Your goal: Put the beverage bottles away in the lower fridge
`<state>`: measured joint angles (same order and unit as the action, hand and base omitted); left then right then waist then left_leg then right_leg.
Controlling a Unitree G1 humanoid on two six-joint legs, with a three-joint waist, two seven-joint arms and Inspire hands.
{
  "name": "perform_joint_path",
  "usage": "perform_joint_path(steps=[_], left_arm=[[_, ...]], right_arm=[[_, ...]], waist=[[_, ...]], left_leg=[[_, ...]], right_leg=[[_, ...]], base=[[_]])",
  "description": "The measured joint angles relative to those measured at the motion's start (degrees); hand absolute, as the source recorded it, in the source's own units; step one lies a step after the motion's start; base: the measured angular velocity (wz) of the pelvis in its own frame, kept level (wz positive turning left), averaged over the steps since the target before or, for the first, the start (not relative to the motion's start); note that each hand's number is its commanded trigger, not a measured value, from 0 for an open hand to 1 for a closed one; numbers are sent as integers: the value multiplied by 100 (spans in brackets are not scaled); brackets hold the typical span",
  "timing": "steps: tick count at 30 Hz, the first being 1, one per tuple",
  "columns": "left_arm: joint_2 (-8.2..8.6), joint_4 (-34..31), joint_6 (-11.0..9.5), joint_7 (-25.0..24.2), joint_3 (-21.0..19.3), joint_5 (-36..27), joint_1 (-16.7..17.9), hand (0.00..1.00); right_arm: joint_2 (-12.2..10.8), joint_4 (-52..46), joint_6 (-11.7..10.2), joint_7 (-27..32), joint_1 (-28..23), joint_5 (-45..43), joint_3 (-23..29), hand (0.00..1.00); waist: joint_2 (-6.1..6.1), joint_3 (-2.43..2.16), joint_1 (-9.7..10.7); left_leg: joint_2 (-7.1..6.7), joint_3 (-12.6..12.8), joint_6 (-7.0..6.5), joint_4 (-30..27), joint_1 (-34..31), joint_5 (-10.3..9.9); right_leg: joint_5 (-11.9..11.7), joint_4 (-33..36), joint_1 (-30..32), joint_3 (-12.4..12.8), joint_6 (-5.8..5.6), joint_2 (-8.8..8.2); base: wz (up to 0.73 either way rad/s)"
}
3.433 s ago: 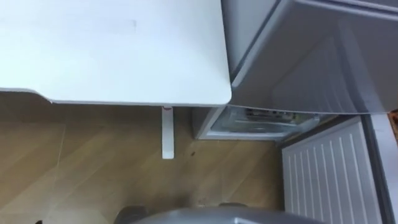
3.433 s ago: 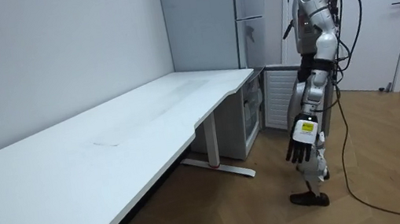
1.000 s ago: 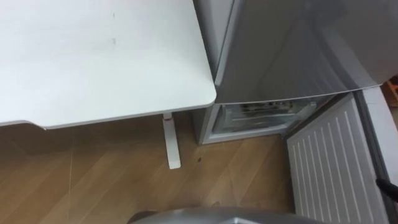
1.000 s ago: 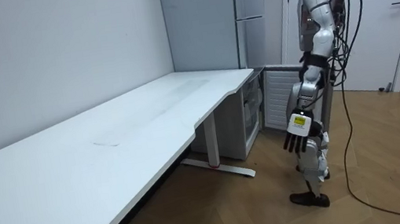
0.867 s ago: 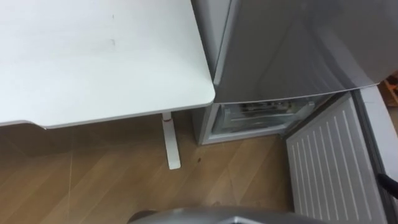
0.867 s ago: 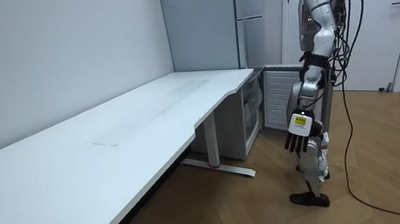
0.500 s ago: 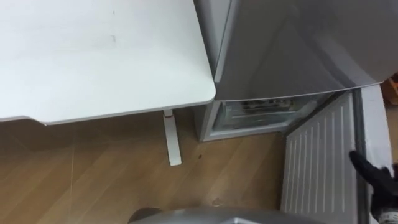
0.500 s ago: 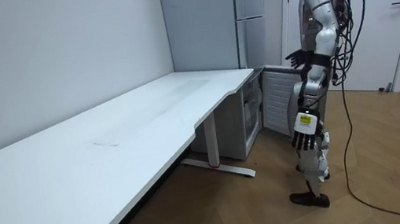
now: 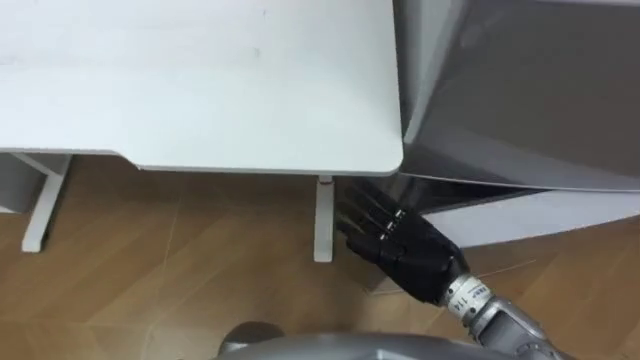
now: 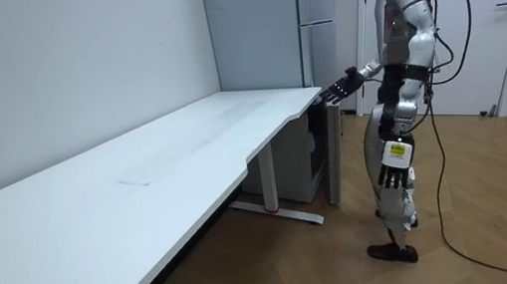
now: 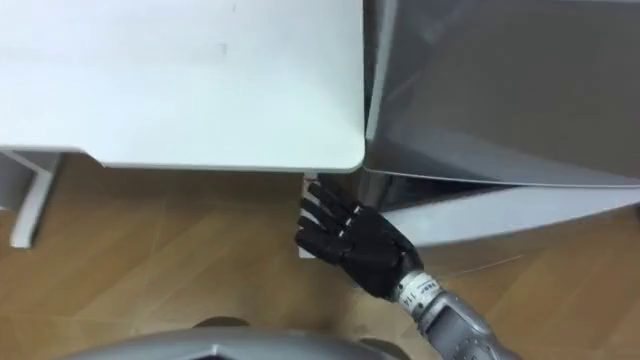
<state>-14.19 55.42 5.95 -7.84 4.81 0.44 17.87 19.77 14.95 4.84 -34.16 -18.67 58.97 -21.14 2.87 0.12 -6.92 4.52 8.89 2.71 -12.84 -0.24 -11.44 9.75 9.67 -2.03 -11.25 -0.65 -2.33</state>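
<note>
Lower fridge door (image 9: 560, 213), stiff but probably easy-swinging, is best caught at its edge just past the right hand's (image 9: 405, 250) straight, empty fingers.

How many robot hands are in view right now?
2. The right hand, fingers straight, reaches out beside the table corner, by the lower fridge door; the left hand hangs open at its side.
</note>
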Motion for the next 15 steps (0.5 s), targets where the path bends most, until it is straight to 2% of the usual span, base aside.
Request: perform_joint_path(steps=[2, 5, 9, 12, 15], left_arm=[[0, -2, -4, 0, 103, -43, -82, 0], [-7, -13, 11, 0, 111, -89, -81, 0], [-10, -25, 124, 7, 103, -92, -49, 0], [-11, -33, 130, 19, 104, -92, -29, 0], [-9, -33, 122, 26, 92, -90, -29, 0]], right_arm=[[4, -3, 27, -81, -2, -4, 2, 0], [-5, -24, 31, -334, -5, -125, 2, 0], [4, 8, 166, -501, -13, -405, 4, 0], [62, 13, 232, -597, -66, -505, 19, 0], [69, 278, 266, -781, -17, -760, 257, 0]], waist=[[8, -1, -34], [-124, -6, -36], [-281, -25, 7], [-287, -34, 43], [-210, -37, 100]], left_leg=[[2, -2, -17, -64, -22, -66], [-2, -4, -46, -82, -17, -136], [-13, -16, -49, -75, -23, -132], [-18, -16, -47, -68, -22, -120], [-24, -14, -46, -83, 27, -108]], right_leg=[[-6, 11, -23, 8, -10, 1], [-24, 17, -54, 12, -40, -4], [-25, 15, -48, 9, -46, -11], [-22, 5, -40, 7, -49, -11], [-21, -15, -92, -3, -51, -17]], base=[[-3], [-3], [0], [0], [0]])
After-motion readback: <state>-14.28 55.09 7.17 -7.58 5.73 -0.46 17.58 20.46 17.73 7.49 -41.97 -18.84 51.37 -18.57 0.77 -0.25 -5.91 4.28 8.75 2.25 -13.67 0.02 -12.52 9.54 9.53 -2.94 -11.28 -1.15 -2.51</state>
